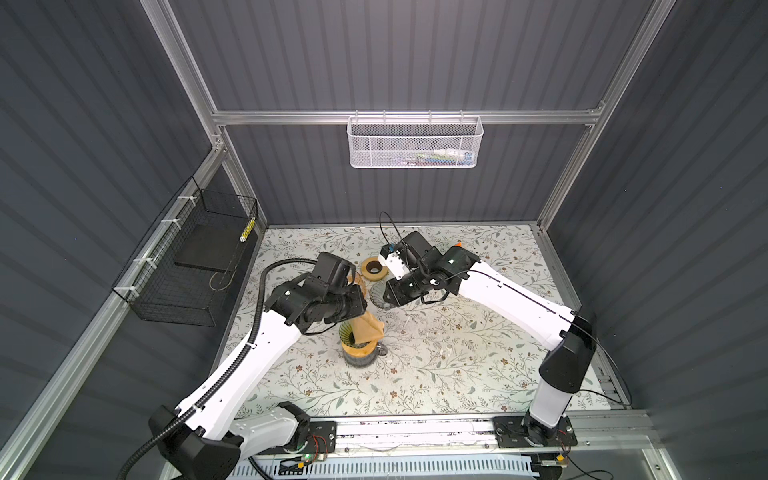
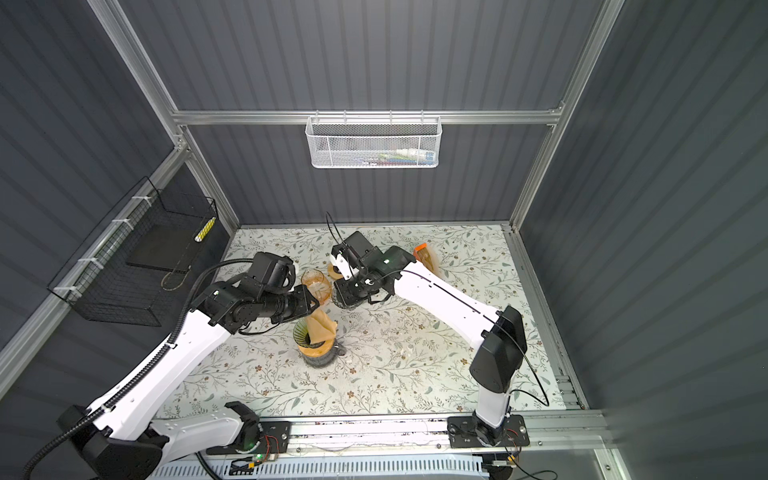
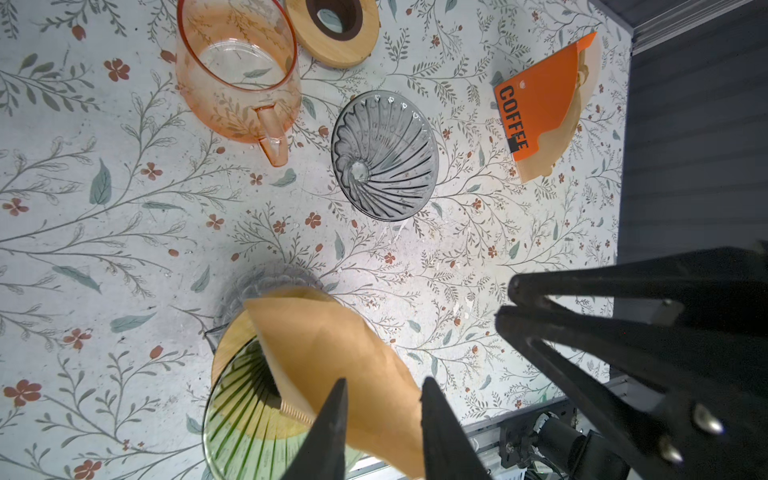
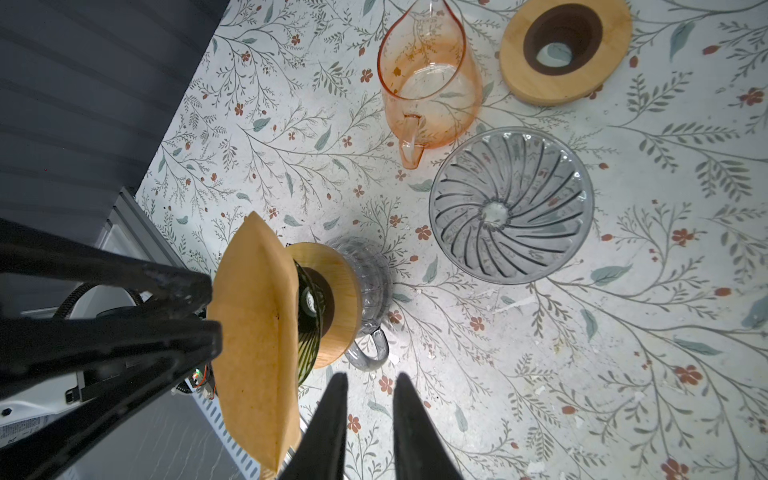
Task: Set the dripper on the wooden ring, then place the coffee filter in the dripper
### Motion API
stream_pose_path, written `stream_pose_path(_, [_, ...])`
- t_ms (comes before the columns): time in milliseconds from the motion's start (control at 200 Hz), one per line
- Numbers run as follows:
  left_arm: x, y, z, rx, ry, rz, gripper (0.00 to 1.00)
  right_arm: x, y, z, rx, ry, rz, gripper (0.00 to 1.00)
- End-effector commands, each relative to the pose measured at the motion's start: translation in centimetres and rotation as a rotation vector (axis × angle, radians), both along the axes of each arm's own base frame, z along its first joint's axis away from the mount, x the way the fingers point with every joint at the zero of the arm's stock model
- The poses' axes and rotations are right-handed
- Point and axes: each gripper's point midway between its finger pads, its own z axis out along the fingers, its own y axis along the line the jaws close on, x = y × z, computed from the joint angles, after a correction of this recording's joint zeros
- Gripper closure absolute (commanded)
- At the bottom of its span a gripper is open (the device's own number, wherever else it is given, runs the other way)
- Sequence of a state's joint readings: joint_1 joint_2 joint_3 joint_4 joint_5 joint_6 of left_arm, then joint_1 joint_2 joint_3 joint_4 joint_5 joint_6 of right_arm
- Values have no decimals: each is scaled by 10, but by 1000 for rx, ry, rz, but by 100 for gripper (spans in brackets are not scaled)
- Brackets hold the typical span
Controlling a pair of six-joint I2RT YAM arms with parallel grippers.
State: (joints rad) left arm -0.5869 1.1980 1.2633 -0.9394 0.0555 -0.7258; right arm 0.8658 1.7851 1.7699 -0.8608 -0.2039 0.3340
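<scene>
The brown paper coffee filter has its tip inside the green ribbed dripper and leans out over the rim, tilted. The dripper sits on a wooden ring on a glass carafe. My left gripper hangs just above the filter's upper part. Its jaws stand apart, and the paper shows behind the gap. My right gripper hovers beside the filter, open, with only the table showing between its fingers.
An orange glass pitcher, a second wooden ring, a clear ribbed dripper and an orange packet of filters stand toward the back. A black wire basket hangs on the left wall and a white mesh basket on the back rail.
</scene>
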Motion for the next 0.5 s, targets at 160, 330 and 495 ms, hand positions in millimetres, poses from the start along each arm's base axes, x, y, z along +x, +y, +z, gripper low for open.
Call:
stream_pose_path(160, [-6,-1,-10,-5,15,-19,69,4,-18,7,-14,-35,-40,77])
stream_pose_path(330, [-15,7,-12,-7,16,3,69,-1,-11,9,5,-12,-1,77])
stream_pose_path(495, [-24,16,-14,-1,22,23,69,-13,4,12,20,5,63,73])
